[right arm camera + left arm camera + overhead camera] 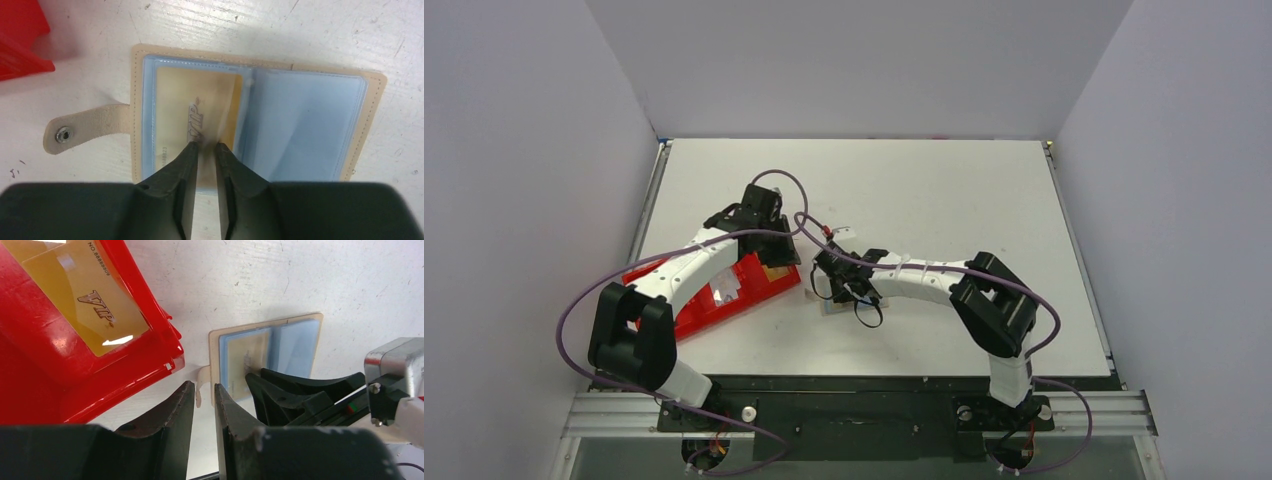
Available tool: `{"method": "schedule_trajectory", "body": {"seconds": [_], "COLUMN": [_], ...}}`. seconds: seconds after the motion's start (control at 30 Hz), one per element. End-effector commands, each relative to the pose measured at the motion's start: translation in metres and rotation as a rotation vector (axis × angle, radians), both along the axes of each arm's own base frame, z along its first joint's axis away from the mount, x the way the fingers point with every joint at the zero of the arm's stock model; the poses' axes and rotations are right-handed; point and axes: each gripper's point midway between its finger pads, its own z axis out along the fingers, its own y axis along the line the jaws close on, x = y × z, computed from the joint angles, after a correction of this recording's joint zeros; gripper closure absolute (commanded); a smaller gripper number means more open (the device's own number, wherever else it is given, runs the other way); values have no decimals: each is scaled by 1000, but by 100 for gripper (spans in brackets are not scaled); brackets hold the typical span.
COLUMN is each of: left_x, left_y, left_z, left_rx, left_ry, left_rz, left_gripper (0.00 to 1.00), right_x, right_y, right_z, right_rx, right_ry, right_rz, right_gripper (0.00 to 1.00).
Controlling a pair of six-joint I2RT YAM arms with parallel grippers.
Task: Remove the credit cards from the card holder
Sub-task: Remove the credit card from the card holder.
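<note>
- A white surface (944, 190) between pale grey walls; a beige card holder (320, 120) lies open, centre frame.
- The right claw (206, 146), narrow, touches the sleeved gold card (195, 110); whether it grips is unclear.
- The left claw (205, 390), narrow and empty, hovers beside the snap tab (202, 377).
- A second gold card (85, 300) lies in the red tray (30, 365), upper left.
- Next, likely: pinch, slide out, holder steadied.

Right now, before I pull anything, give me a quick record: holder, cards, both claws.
card holder: beige, lying open flat
sleeved gold card: in the strap-side sleeve
loose gold card: lying in red tray
right claw: tips at sleeved card's edge, grip unclear
left claw: narrow gap beside snap strap, grip unclear
</note>
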Motion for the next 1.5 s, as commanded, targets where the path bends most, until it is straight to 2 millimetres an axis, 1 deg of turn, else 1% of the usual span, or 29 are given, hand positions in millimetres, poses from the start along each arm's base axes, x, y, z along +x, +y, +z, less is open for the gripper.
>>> {"method": "schedule_trajectory", "body": {"seconds": [0.0, 0.03, 0.07, 0.1, 0.17, 0.2, 0.33, 0.4, 0.43, 0.53, 0.57, 0.67, 0.7, 0.73, 0.77, 0.8, 1.1, 1.13, 1.3, 1.47], "left_x": [1, 0, -2, -3, -5, -8, -14, -17, -18, -22, -23, -25, -25, -26, -26, -26, -28, -28, -29, -29], "left_y": [-13, -17, -20, -22, -30, -35, -48, -54, -56, -64, -65, -66, -66, -66, -65, -64, -61, -60, -60, -63], "left_z": [5, 5, 2, 1, -3, -4, -14, -21, -25, -32, -35, -40, -42, -44, -45, -46, -53, -55, -59, -61], "left_rx": [-28, -29, -29, -28, -29, -29, -20, -13, -9, -4, 1, 9, 12, 15, 19, 20, 39, 41, 40, 37], "left_ry": [-33, -31, -23, -20, -12, -9, 11, 25, 34, 47, 53, 64, 67, 72, 74, 74, 88, 94, 101, 106], "left_rz": [-55, -64, -73, -77, -90, -104, -130, -142, -146, -158, -159, -161, -160, -159, -157, -156, -143, -142, -139, -147], "left_gripper": [81, 81, 81, 81, 81, 82, 86, 87, 88, 89, 90, 91, 92, 92, 92, 93, 97, 97, 99, 100], "right_x": [-4, -2, -3, -3, -4, -2, -2, -3, -5, -3, -5, -3, -6, -4, -4, -4, 6, 4, 8, 9], "right_y": [-5, -3, -7, -4, -9, -11, -21, -20, -23, -22, -25, -23, -25, -20, -23, -20, -15, -17, -17, -18], "right_z": [-3, -1, -4, -3, -9, -10, -17, -19, -21, -22, -24, -24, -25, -21, -22, -19, -1, -1, 10, 17], "right_rx": [62, 82, 88, 111, 129, 139, 174, 222, 238, 306, 321, 388, 405, 444, 463, 497, 696, 709, 797, 846], "right_ry": [43, 40, 57, 61, 86, 90, 114, 134, 154, 170, 187, 199, 215, 215, 222, 223, 240, 251, 251, 253], "right_rz": [-6, -9, -14, -12, -23, -35, -67, -69, -75, -89, -95, -109, -111, -109, -123, -115, -143, -147, -159, -169], "right_gripper": [86, 88, 91, 93, 98, 100, 100, 100, 100, 100, 100, 100, 100, 100, 100, 100, 100, 100, 100, 100]}}
